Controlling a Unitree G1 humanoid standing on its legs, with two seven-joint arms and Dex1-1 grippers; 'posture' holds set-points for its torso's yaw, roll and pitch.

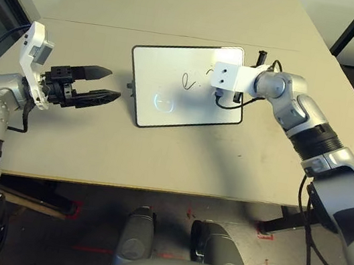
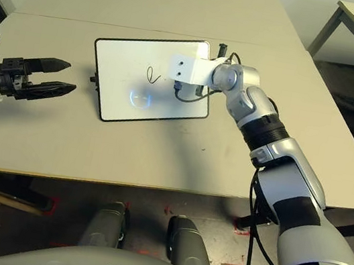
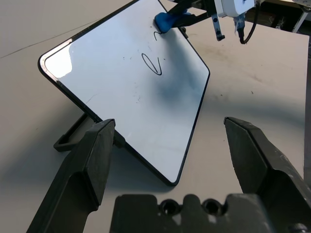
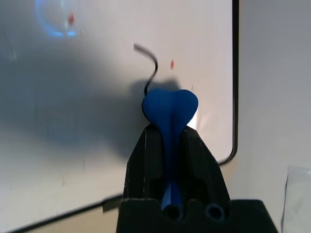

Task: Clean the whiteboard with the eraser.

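Right gripper (image 4: pixel 171 141) grips the blue eraser (image 4: pixel 170 109) between its fingertips, apparently touching the whiteboard (image 4: pixel 97 116).

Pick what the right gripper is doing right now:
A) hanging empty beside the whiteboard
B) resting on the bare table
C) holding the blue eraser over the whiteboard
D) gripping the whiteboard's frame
C: the right gripper is closed on the blue eraser, which is over the whiteboard by a black pen stroke.
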